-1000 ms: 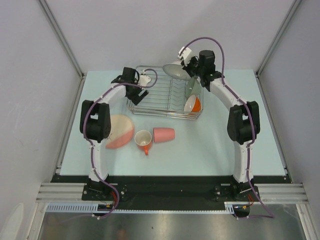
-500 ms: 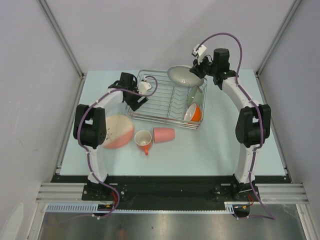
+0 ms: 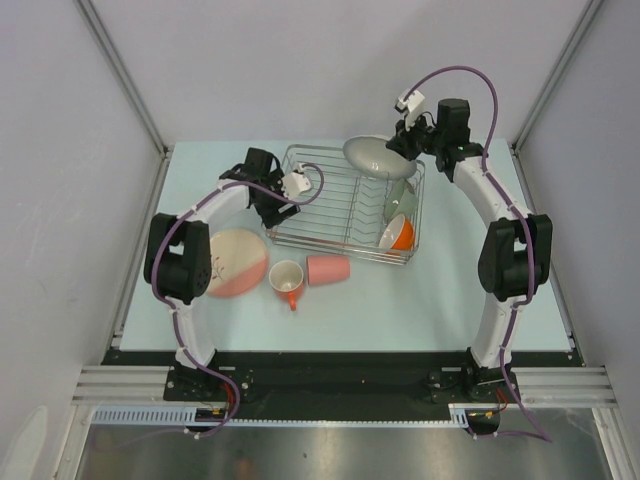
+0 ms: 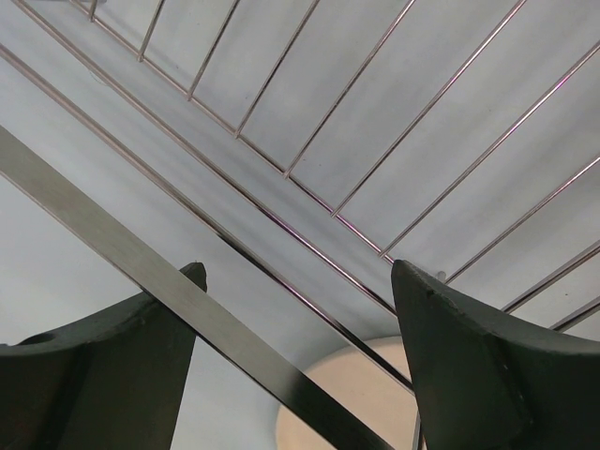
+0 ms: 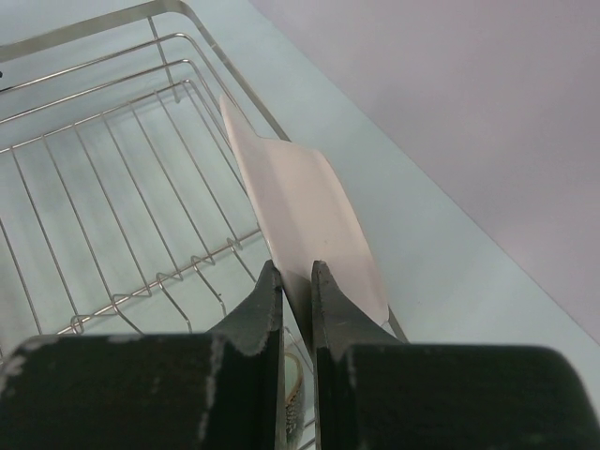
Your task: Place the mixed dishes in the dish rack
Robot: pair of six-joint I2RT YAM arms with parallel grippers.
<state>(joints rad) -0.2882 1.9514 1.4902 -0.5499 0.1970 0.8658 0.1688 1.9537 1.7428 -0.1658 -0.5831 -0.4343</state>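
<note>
The dish rack (image 3: pixel 330 205) holds a pale green bowl (image 3: pixel 398 193) and orange cup (image 3: pixel 399 236) at its right end. My right end effector (image 5: pixel 295 277) pinches the large whitish plate (image 3: pixel 372 157) above them. My left end effector (image 4: pixel 295 281), spread, straddles the rack's left rim.

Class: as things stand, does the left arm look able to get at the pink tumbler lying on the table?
Probably yes. The left gripper is open and empty, though astride the dish rack's rim; the pink tumbler lies uncovered on the table beside the mug.
</note>
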